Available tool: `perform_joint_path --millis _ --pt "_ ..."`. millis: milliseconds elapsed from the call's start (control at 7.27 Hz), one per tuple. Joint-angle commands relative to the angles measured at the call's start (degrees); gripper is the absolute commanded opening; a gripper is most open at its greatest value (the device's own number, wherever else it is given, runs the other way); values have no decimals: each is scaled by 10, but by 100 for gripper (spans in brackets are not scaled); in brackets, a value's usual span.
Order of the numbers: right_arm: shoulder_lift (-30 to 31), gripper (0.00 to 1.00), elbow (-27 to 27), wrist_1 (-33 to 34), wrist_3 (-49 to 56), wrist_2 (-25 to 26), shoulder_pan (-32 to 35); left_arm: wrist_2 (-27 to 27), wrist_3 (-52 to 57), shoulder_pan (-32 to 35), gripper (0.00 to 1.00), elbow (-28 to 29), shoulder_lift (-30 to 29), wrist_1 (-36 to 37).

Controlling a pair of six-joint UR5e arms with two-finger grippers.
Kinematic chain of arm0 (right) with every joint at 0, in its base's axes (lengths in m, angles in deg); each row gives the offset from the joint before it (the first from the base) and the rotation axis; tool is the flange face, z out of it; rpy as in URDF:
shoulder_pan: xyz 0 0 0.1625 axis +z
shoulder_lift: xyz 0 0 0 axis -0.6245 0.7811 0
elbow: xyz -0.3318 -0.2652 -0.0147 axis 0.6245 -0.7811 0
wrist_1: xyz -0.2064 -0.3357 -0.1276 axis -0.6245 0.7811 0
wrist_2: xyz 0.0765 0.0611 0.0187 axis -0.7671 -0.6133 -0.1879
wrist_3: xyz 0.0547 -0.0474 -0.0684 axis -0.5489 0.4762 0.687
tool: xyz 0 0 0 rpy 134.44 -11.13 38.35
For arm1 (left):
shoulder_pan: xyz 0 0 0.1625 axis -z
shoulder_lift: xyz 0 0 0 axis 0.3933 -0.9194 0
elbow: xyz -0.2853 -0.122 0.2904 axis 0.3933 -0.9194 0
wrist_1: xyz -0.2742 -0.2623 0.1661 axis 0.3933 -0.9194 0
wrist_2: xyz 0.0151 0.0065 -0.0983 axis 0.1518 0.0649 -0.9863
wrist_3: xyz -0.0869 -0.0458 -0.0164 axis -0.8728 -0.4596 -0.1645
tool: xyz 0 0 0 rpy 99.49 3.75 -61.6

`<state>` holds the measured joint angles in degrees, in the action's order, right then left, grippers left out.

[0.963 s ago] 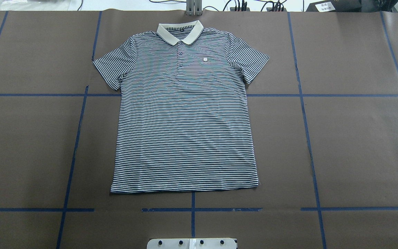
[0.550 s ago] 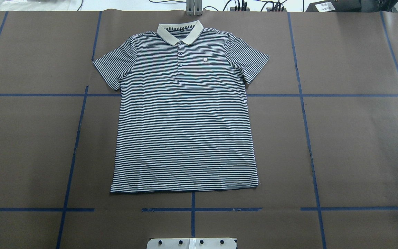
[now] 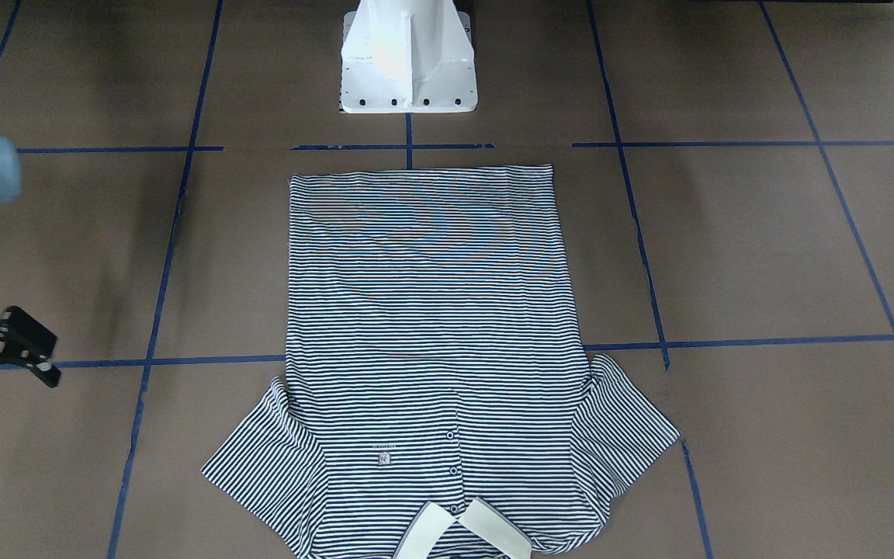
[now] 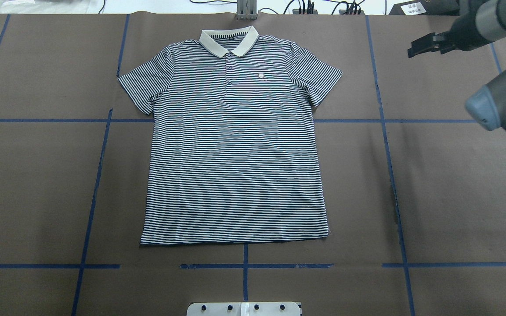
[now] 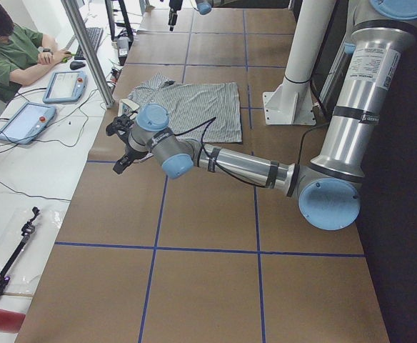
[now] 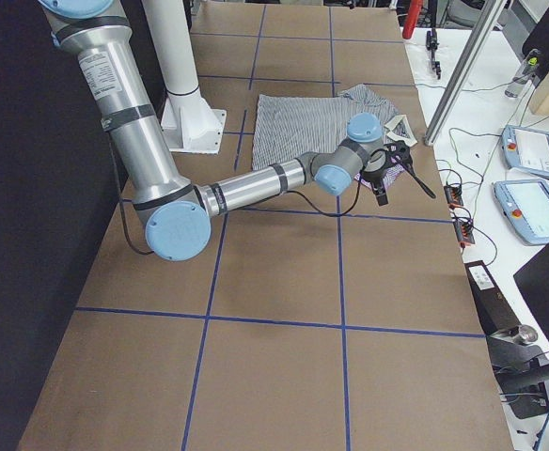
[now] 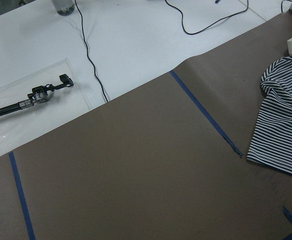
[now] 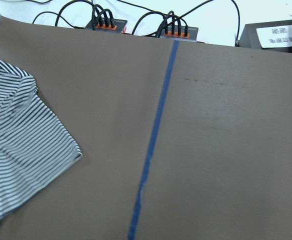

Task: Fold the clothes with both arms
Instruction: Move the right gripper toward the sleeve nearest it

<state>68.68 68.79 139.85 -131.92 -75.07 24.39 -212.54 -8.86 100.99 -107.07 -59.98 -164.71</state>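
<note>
- Right arm (image 4: 499,101) has come into the overhead view at the upper right since a second ago. A black bit of the left gripper (image 5: 114,148) now shows at that view's far left edge. Neither was in view before.
- Polo shirt (image 4: 235,153) has not shifted: same spot, same flat lay.
- 1 polo shirt, face up, spread flat in the middle of the table (image 4: 433,197). Its hem is nearest the white pedestal base (image 3: 408,62) and its collar (image 4: 229,41) is at the far edge.
- On the shirt: 1 cream collar, 3 buttons (image 4: 230,68), 1 chest label (image 4: 260,75) and 2 sleeves (image 4: 141,90), both spread outward.
- 2 arms, 2 grippers, both well apart from the shirt, one on each side at about sleeve level.
- Right gripper (image 3: 6,382): fingers (image 3: 32,345) spread wide, holding nothing, above bare table.
- Left gripper: fingers also spread wide, nothing between them. Left arm (image 5: 244,164) reaches out well above the table.
- Each wrist view shows 1 sleeve at its edge and no fingers.
- Blue tape lines (image 4: 391,175) cross the brown table in a grid.
- 1 person (image 5: 12,53) in a green top sits at the white bench past the table.
</note>
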Motion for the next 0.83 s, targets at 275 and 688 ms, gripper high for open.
perform_joint_path --millis 275,688 --pt "-107 63 -167 -88 -120 82 -90 -1 -9 -4 100 0 0 -1" --pt "-165 62 -229 -89 -164 160 -134 0 -11 -4 100 1 0 -1"
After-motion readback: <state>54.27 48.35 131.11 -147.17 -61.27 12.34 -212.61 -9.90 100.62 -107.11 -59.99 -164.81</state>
